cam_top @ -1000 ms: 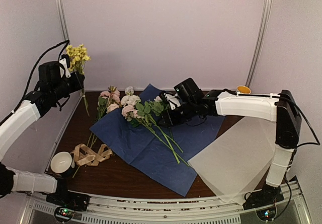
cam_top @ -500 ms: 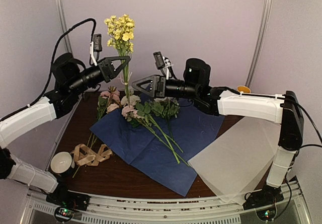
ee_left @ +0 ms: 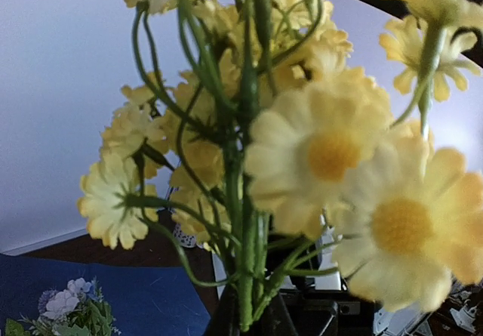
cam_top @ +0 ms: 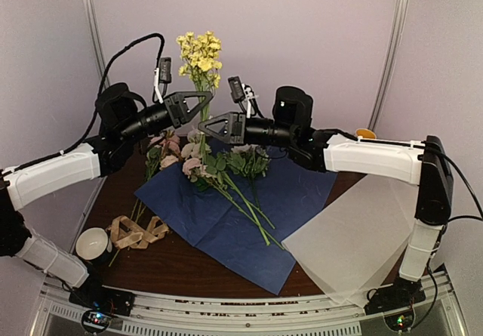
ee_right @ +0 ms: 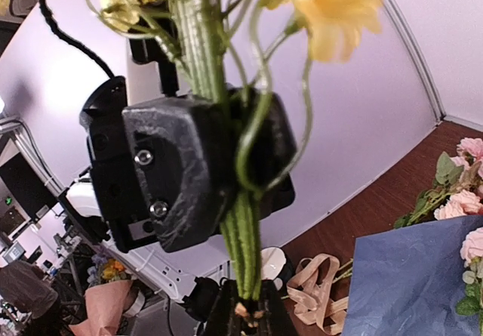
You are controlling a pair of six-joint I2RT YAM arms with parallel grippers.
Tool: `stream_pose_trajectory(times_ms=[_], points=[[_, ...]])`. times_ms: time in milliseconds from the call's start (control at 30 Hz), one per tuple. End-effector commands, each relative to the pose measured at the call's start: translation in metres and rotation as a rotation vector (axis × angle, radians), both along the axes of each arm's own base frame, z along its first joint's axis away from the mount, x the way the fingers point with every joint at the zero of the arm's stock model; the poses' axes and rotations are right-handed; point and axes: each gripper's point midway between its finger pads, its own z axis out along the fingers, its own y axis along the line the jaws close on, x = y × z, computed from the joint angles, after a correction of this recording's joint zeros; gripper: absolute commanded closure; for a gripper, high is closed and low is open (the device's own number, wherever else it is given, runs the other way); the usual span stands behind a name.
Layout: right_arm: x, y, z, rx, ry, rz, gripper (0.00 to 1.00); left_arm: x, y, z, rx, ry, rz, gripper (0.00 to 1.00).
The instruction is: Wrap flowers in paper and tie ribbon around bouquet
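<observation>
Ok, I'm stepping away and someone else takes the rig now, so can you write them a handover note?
Grippers: left gripper shut on the yellow flowers, held upright above the table; right gripper shut on the same sprig, just below the left.
Things: paper spread on the table, white and pink flowers lying on it; ribbon loose at near left.
Done: some flowers laid on paper.
Left: add the yellow flowers, wrap, tie ribbon.

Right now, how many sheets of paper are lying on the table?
2. A large dark blue paper sheet lies centrally under pink and white flowers; a pale translucent whitish sheet lies to its right. Another could hide beneath.
</observation>
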Motion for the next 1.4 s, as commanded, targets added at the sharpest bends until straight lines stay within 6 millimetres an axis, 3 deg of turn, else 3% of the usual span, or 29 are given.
stream_pose_trajectory(times_ms=[0, 33, 67, 133, 167, 233, 333, 433, 500, 567, 633, 733, 867, 900, 967, 1067, 1167, 1267, 1367], points=[[0.016, -0.003, -0.005, -0.043, 0.022, -0.079, 1.00, -0.003, -0.002, 0.018, -0.036, -0.041, -0.016, 1.00], [0.023, -0.008, -0.012, -0.069, 0.039, -0.114, 1.00, 0.003, -0.001, 0.012, -0.010, -0.018, 0.013, 0.89], [0.031, -0.015, -0.023, -0.105, 0.057, -0.154, 1.00, 0.009, 0.002, 0.005, 0.021, 0.008, 0.051, 0.67], [0.051, -0.032, -0.067, -0.263, 0.117, -0.271, 1.00, 0.024, 0.013, -0.016, 0.106, 0.083, 0.149, 0.39], [0.060, -0.042, -0.089, -0.356, 0.128, -0.321, 1.00, 0.032, 0.021, -0.030, 0.154, 0.128, 0.201, 0.32], [0.071, -0.063, -0.140, -0.585, 0.143, -0.411, 1.00, 0.050, 0.044, -0.064, 0.249, 0.250, 0.308, 0.24], [0.076, -0.087, -0.202, -0.846, 0.163, -0.461, 1.00, 0.067, 0.095, -0.130, 0.354, 0.492, 0.466, 0.20], [0.074, -0.097, -0.243, -0.978, 0.202, -0.450, 1.00, 0.066, 0.153, -0.202, 0.462, 0.724, 0.625, 0.16], [0.073, -0.097, -0.261, -1.016, 0.229, -0.436, 1.00, 0.058, 0.187, -0.240, 0.546, 0.821, 0.720, 0.10], [0.074, -0.098, -0.277, -1.043, 0.253, -0.436, 1.00, 0.049, 0.206, -0.270, 0.604, 0.897, 0.761, 0.07], [0.075, -0.100, -0.287, -1.072, 0.280, -0.437, 0.97, 0.039, 0.221, -0.298, 0.650, 0.979, 0.783, 0.05], [0.076, -0.107, -0.285, -1.075, 0.337, -0.438, 0.71, 0.032, 0.228, -0.324, 0.684, 1.049, 0.769, 0.02], [0.086, -0.129, -0.245, -0.917, 0.392, -0.465, 0.50, 0.030, 0.218, -0.346, 0.707, 1.091, 0.694, 0.02], [0.091, -0.145, -0.231, -0.880, 0.399, -0.503, 0.48, 0.030, 0.217, -0.351, 0.714, 1.099, 0.681, 0.02], [0.113, -0.199, -0.229, -0.881, 0.427, -0.645, 0.42, 0.030, 0.215, -0.359, 0.731, 1.116, 0.667, 0.02], [0.131, -0.279, -0.250, -0.961, 0.515, -0.804, 0.35, 0.031, 0.214, -0.367, 0.749, 1.125, 0.652, 0.03], [0.138, -0.341, -0.277, -1.071, 0.628, -0.869, 0.30, 0.032, 0.213, -0.369, 0.755, 1.117, 0.645, 0.06], [0.143, -0.379, -0.299, -1.130, 0.728, -0.889, 0.29, 0.035, 0.213, -0.368, 0.751, 1.097, 0.643, 0.13], [0.143, -0.386, -0.318, -1.139, 0.806, -0.844, 0.29, 0.039, 0.211, -0.367, 0.740, 1.076, 0.644, 0.23]])
